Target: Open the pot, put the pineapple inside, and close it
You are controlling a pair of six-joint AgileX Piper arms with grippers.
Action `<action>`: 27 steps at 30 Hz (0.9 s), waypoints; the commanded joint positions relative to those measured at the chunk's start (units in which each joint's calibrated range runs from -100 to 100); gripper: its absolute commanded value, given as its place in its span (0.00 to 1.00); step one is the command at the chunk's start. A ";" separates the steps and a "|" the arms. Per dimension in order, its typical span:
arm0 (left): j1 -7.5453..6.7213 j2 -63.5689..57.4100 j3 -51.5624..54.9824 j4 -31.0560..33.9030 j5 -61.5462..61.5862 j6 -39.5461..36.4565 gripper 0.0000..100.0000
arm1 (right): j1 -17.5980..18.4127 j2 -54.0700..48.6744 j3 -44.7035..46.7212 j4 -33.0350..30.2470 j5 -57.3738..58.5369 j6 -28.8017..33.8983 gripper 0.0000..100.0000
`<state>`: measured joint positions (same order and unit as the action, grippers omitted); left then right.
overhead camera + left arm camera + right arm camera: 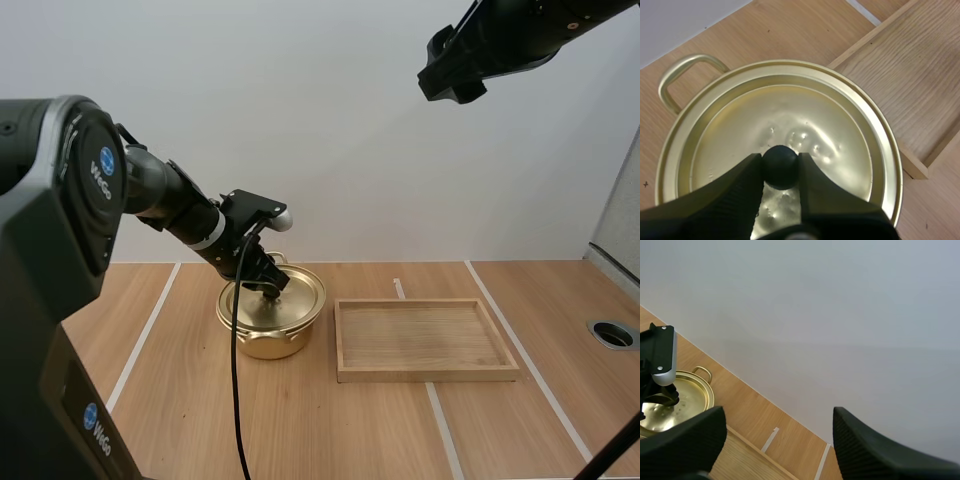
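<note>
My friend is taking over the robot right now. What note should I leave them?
Left gripper: shut on the knob of the lid, which is on the pot, beside the wooden tray on the table.
Right gripper: open, holding nothing, raised high above the table.
Done: knob gripped.
Left: let go of the knob.

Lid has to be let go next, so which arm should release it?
Left. The left gripper pinches the black knob of the lid on the gold pot. The right gripper hangs open high above the table, away from the pot.
</note>
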<state>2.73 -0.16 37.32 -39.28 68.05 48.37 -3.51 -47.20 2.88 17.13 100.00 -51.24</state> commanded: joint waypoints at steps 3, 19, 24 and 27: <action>-0.07 1.44 -0.34 0.92 -0.77 0.21 0.00 | -0.19 -0.46 0.05 0.00 -1.66 0.16 1.00; -0.07 -13.59 -3.85 0.30 -9.60 -2.28 1.00 | -0.19 -0.46 0.05 -0.22 -3.93 1.15 1.00; 0.00 -24.65 -7.14 0.30 -34.08 -10.44 1.00 | -0.19 -0.46 0.05 -0.22 -18.25 10.70 1.00; 0.00 -31.55 -7.50 0.05 -52.25 -14.24 1.00 | -0.19 -0.37 0.05 -0.25 -19.57 20.16 1.00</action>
<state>2.73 -27.56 30.56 -38.29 28.30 37.65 -3.51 -47.20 2.88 17.13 82.99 -37.32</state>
